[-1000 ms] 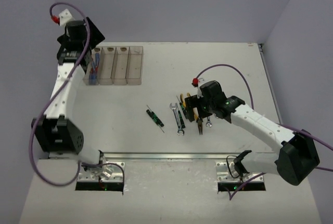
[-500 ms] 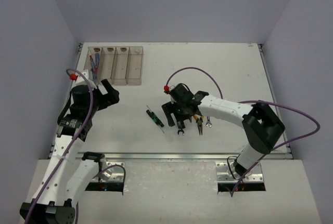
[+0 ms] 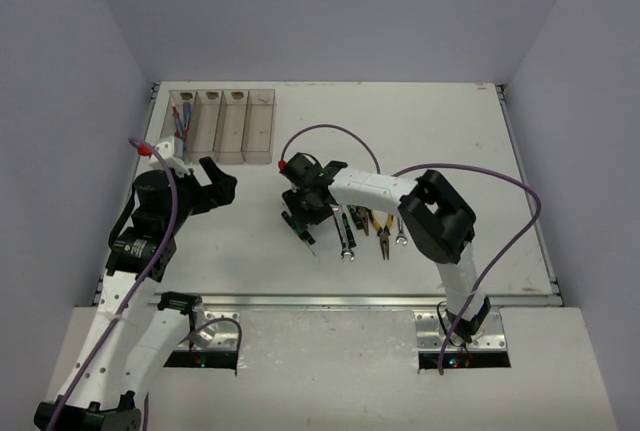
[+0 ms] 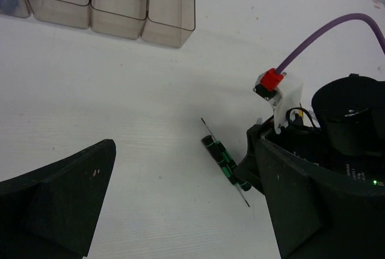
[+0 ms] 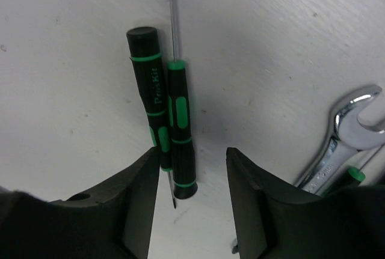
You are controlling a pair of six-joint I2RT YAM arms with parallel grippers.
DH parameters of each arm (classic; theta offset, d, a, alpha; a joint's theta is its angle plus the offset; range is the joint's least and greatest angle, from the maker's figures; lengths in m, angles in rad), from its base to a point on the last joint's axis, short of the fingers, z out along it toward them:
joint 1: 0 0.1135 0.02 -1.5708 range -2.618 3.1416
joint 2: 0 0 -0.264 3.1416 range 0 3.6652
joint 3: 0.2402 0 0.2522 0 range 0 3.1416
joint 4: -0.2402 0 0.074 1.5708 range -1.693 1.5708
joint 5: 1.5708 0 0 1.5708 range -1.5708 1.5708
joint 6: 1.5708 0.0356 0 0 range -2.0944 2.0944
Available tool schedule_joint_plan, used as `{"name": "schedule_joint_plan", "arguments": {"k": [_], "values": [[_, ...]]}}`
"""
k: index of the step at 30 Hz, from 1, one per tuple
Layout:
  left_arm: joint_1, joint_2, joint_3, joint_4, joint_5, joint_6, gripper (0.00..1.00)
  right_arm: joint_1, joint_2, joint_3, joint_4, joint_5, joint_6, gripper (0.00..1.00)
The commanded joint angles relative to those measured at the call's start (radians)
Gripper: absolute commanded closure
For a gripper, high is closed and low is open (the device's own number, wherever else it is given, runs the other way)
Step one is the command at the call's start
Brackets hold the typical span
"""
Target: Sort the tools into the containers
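Note:
Two green-black screwdrivers [image 5: 180, 121] lie side by side, head to tail, on the white table. My right gripper [image 5: 192, 163] straddles their lower ends: the left finger [image 5: 141, 181] touches one handle, and a gap remains on the right. From above, this gripper [image 3: 300, 216] covers only a small part of the pair [image 3: 305, 237]. A silver wrench [image 3: 343, 236], another green-black screwdriver [image 3: 351, 223], orange-yellow pliers [image 3: 382, 231] and a small wrench [image 3: 400, 237] lie to its right. The containers [image 3: 222, 123] stand at the back left, with blue screwdrivers [image 3: 180, 121] in the leftmost bin. My left gripper [image 3: 216, 185] hangs open and empty.
The left wrist view shows the screwdriver pair [image 4: 225, 163], the right arm's wrist with its red plug [image 4: 272, 81], and the bins [image 4: 120, 3] beyond. Grey walls close in the table [image 3: 450, 131] on three sides. A purple cable [image 3: 330, 133] arches over the middle.
My right gripper has moved left from the pliers and wrenches to the screwdriver pair, and its jaws have narrowed. The left arm has drawn back from the bins towards the near left.

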Motion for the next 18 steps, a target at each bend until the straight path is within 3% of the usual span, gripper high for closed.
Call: {"name": "schedule_joint_plan", "arguments": {"k": [1,18], "values": [[-0.027,-0.029,0.004,0.045,0.008,0.012,0.0,0.012,0.06,0.102,-0.076,0.063,0.008,0.55],[-0.051,-0.037,0.002,0.046,0.007,0.011,0.0,0.012,0.045,-0.014,-0.068,0.128,0.031,0.71]]}}
